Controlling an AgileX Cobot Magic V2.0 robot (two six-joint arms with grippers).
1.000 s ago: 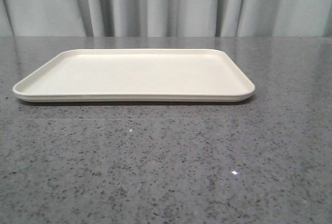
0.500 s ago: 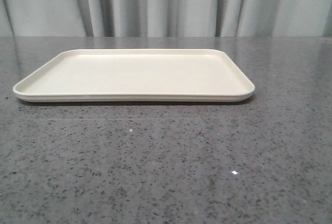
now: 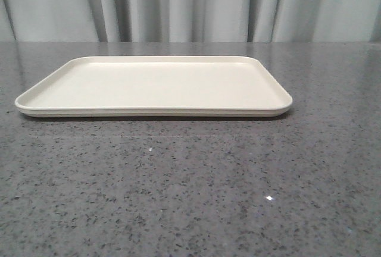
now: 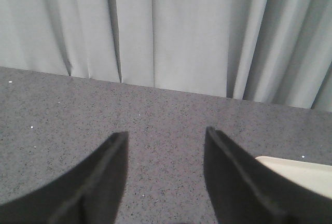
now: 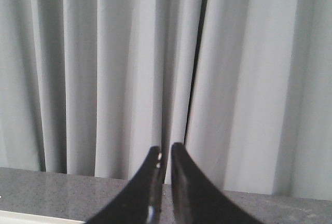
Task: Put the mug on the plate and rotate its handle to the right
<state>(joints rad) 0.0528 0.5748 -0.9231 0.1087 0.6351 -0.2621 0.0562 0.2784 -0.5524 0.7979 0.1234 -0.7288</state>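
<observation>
Cream rectangular plate [image 3: 153,85], one only, flat on grey speckled stone table [image 3: 190,185]; pale pleated curtain [image 3: 190,6] behind. Left gripper [image 4: 166,138]: two black fingers spread apart, plate corner partly hidden behind one. Right gripper [image 5: 165,151]: fingers nearly together, holding nothing. Mug unseen.

No readable text, label, brand, number or sign on any visible surface

Neither arm shows in the front view. The left gripper [image 4: 166,138] points level over the surface, its two dark fingers [image 4: 111,175] spread wide apart with nothing between them. The right gripper [image 5: 165,154] also points level, fingertips [image 5: 179,156] nearly closed, holding nothing.
</observation>
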